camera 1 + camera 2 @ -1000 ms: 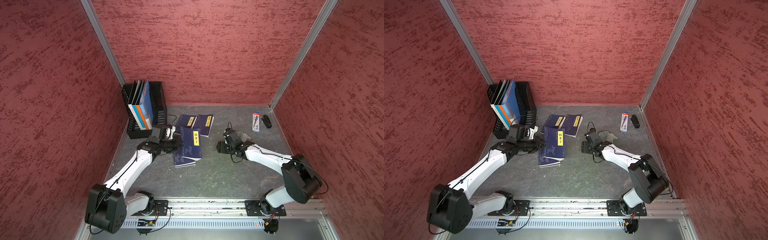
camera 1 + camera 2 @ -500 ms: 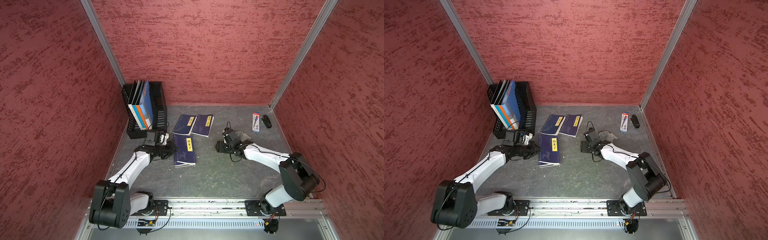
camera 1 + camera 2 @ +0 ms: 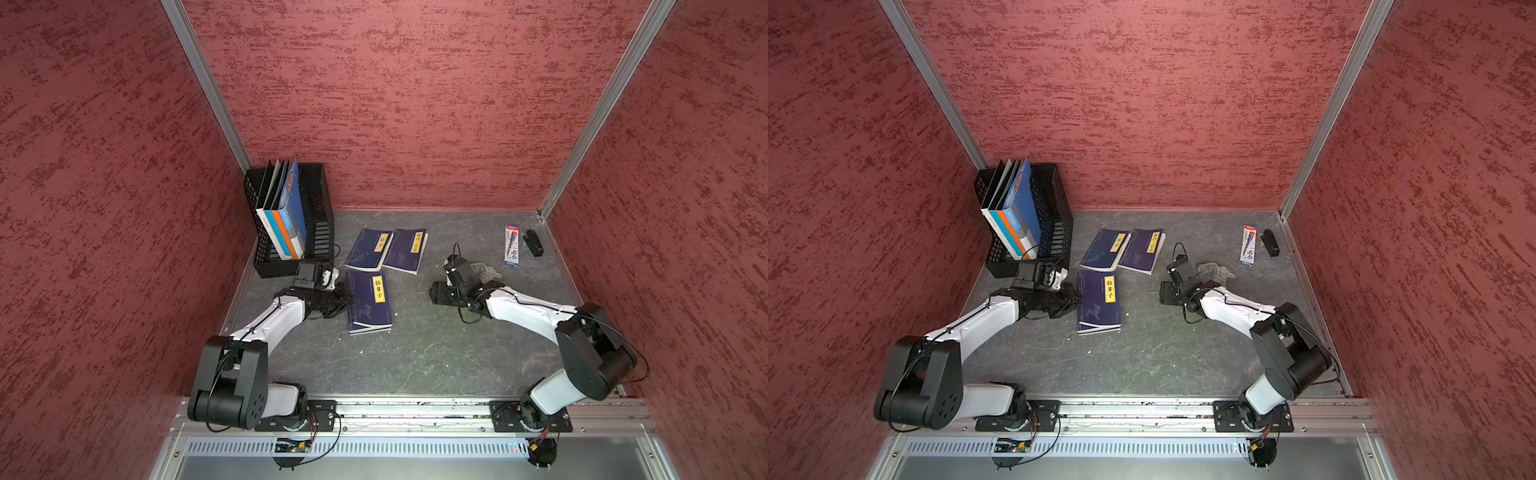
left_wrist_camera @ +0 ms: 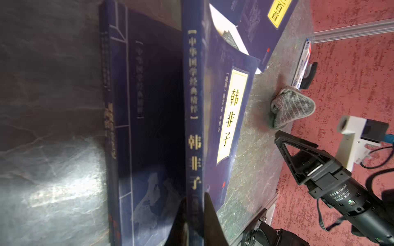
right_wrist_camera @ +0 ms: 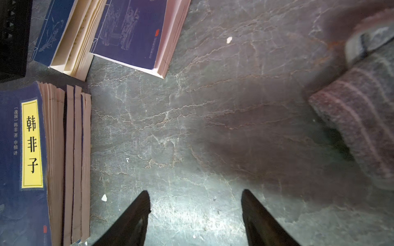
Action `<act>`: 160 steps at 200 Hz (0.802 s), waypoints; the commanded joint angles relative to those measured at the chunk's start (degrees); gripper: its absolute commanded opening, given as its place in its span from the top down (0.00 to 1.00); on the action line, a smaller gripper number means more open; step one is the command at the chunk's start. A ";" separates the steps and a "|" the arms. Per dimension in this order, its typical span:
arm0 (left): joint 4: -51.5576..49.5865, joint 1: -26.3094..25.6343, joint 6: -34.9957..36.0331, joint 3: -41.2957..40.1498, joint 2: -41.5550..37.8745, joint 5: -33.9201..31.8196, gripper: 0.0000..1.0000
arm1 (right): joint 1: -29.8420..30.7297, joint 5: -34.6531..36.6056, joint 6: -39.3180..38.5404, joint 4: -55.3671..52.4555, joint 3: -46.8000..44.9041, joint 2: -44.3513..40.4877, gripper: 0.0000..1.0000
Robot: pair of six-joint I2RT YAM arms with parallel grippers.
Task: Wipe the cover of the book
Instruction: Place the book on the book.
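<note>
Clamping left gripper (image 4: 195, 198) on the spine edge of the book (image 3: 370, 301), jaws nearly closed, one finger either side of the spine in the left wrist view. Sitting face up, yellow title label showing, atop a short stack (image 5: 74, 159) of similar volumes, lower one sticking out past the spine. Lying left of centre on the table (image 3: 415, 353), near the file rack (image 3: 320, 216) and just in front of two other blue books (image 3: 405, 251) laid side by side. Hanging right gripper (image 5: 195, 191) low over bare table, well apart from the stack, jaws standing wide, nothing between them. Lying bunched just behind that gripper: the cloth (image 3: 1214, 272), clear of its fingers and of every book. Sitting near the back right corner: pen pack (image 3: 511, 245) beside a small black item (image 3: 533, 243), too small to identify.
</note>
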 commanded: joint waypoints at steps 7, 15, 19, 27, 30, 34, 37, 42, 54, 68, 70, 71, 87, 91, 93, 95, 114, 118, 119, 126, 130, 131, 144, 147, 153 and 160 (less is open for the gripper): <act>2.09 0.33 1.45 0.88 1.34 -1.42 1.00 | 0.34 -0.95 -0.68 1.77 -0.30 0.85 0.31; 2.31 0.29 1.37 0.88 1.67 -1.49 1.00 | 0.33 -0.95 -0.68 1.82 -0.32 0.92 0.31; 2.49 0.36 1.31 0.86 1.79 -1.55 1.00 | 0.27 -0.99 -0.67 1.86 -0.30 0.88 0.31; 2.67 0.34 1.24 0.88 1.96 -1.69 1.00 | 0.32 -0.99 -0.67 1.90 -0.27 0.96 0.31; 2.75 0.30 1.27 0.80 2.06 -1.76 1.00 | 0.29 -1.03 -0.66 1.98 -0.31 1.02 0.31; 2.78 0.32 1.20 0.79 2.15 -1.73 1.00 | 0.29 -1.04 -0.63 2.01 -0.23 1.08 0.31; 2.76 0.27 1.26 0.79 2.23 -1.75 1.00 | 0.31 -1.04 -0.61 2.01 -0.23 1.17 0.31; 2.81 0.27 1.27 0.79 2.25 -1.93 1.00 | 0.30 -1.04 -0.67 2.01 -0.23 1.19 0.31; 2.76 0.22 1.27 0.66 2.24 -2.41 0.99 | 0.34 -1.13 -0.68 2.05 -0.20 1.29 0.31; 2.76 0.26 1.18 0.33 2.00 -3.08 0.98 | 0.34 -1.20 -0.70 2.15 -0.05 1.54 0.31; 2.76 0.23 1.18 0.28 1.88 -3.24 0.98 | 0.32 -1.21 -0.69 2.15 -0.05 1.61 0.31; 2.76 0.21 1.18 0.27 1.89 -3.33 0.98 | 0.28 -1.21 -0.64 2.12 -0.05 1.62 0.31; 3.23 0.25 0.92 0.00 1.76 -3.78 0.97 | 0.28 -1.29 -0.75 2.18 0.23 1.87 0.31; 3.36 0.23 0.87 0.00 1.83 -3.77 0.97 | 0.28 -1.30 -0.70 2.27 0.21 1.88 0.31; 3.31 0.22 0.97 0.05 1.88 -3.79 0.97 | 0.32 -1.30 -0.71 2.20 0.32 1.89 0.31; 3.43 0.25 0.91 0.01 1.96 -3.75 0.97 | 0.29 -1.30 -0.65 2.21 0.31 1.89 0.31; 3.48 0.12 1.03 0.35 2.59 -3.32 0.95 | 0.31 -1.30 -0.78 2.09 0.49 1.97 0.31; 3.42 0.04 1.16 0.43 2.76 -3.18 0.94 | 0.33 -1.30 -0.84 2.07 0.51 1.98 0.31; 3.40 -0.02 1.17 0.48 2.81 -3.12 0.94 | 0.29 -1.34 -0.81 2.04 0.49 2.03 0.31; 3.29 -0.13 1.29 0.68 3.12 -3.04 0.93 | 0.28 -1.30 -0.86 2.09 0.48 2.00 0.31; 3.25 -0.16 1.43 0.79 3.32 -2.95 0.93 | 0.33 -1.24 -0.86 2.05 0.50 2.04 0.31; 3.18 -0.16 1.48 0.83 3.36 -2.96 0.93 | 0.34 -1.22 -0.86 2.07 0.53 2.06 0.31; 2.48 -0.49 2.08 1.33 3.98 -2.81 0.91 | 0.33 -1.21 -0.86 2.02 0.53 2.10 0.31; 2.21 -0.50 2.26 1.48 4.19 -2.81 0.91 | 0.29 -1.24 -0.86 2.06 0.46 2.09 0.31; 1.71 -0.59 2.57 1.70 4.42 -2.80 0.90 | 0.29 -1.21 -0.91 2.07 0.48 2.15 0.31; 1.31 -0.69 2.80 1.93 4.76 -2.96 0.90 | 0.31 -1.21 -0.86 2.09 0.52 2.24 0.31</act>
